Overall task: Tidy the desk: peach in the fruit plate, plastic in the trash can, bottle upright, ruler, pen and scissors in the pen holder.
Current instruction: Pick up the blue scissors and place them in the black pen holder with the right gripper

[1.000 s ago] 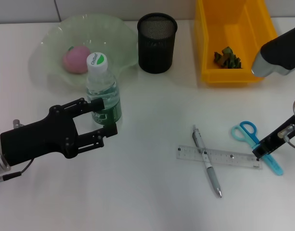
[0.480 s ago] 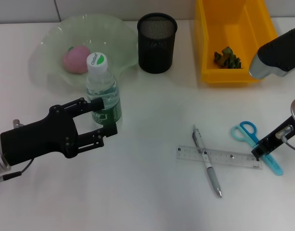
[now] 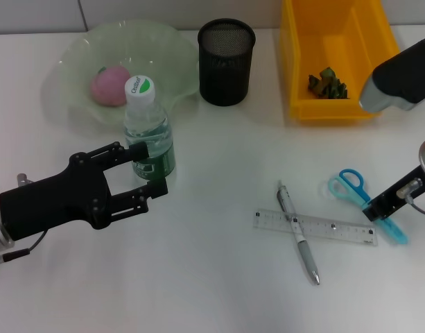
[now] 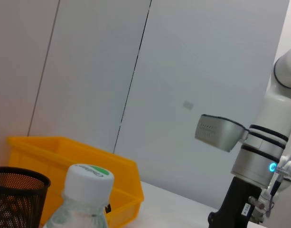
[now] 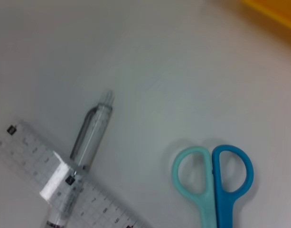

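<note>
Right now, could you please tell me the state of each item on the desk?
Peach: in the plate.
Bottle: upright, capped, by the open left end effector fingers.
Plastic: in the bin.
Holder: upright.
Pen: lying under the ruler.
Scissors: shut, at the right end effector.

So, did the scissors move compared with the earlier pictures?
Yes. The scissors shifted away from the ruler, toward the yellow bin, with the right gripper on them.

Black, screw-studded left end effector (image 3: 146, 168) on silver wrist; grey-and-white right arm (image 3: 404, 75), black bands.
</note>
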Tool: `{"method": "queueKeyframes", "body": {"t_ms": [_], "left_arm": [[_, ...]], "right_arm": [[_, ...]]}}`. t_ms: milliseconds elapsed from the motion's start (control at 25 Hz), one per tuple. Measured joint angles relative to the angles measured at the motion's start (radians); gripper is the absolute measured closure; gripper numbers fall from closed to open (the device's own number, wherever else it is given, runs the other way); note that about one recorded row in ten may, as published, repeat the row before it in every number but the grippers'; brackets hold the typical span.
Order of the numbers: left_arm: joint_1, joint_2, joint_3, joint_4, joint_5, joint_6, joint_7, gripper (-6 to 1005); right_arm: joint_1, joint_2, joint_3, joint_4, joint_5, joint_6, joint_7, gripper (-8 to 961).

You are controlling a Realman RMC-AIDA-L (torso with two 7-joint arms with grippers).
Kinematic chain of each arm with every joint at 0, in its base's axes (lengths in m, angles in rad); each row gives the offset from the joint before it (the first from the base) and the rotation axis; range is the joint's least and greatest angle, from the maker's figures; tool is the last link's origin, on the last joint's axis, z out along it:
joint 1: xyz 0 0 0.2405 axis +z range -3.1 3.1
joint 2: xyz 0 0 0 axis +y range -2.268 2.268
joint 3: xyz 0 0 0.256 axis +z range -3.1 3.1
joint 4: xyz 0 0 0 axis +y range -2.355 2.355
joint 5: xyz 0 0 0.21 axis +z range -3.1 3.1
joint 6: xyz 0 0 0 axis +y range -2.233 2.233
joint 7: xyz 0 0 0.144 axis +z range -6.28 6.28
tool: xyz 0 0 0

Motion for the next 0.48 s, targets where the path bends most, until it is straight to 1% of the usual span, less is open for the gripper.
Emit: {"method": "queueKeyframes", "body": {"t_ms": [160, 240, 320, 400, 480], "left_arm": [[0.002, 0.0, -0.001, 0.0, 0.0, 0.004, 0.0, 256], [0.003, 0.0, -0.001, -0.001, 0.0, 0.004, 0.0, 256], [0.004, 0.0, -0.001, -0.001, 0.0, 0.005, 0.0, 256], [0.004, 0.0, -0.001, 0.001, 0.0, 0.006, 0.0, 256], [0.004, 0.0, -0.001, 0.001, 0.0, 0.007, 0.0, 256]], "right_arm": [[-0.038, 0.0, 0.012, -0.093, 0.0, -0.018, -0.002, 744], [-0.062, 0.001, 0.035, -0.163, 0.002, -0.033, -0.007, 744], [-0.085, 0.001, 0.081, -0.231, 0.018, -0.045, -0.022, 745], [-0.107, 0.001, 0.145, -0.29, 0.066, -0.053, -0.051, 745], [-0.132, 0.001, 0.238, -0.341, 0.167, -0.05, -0.095, 745]]}}
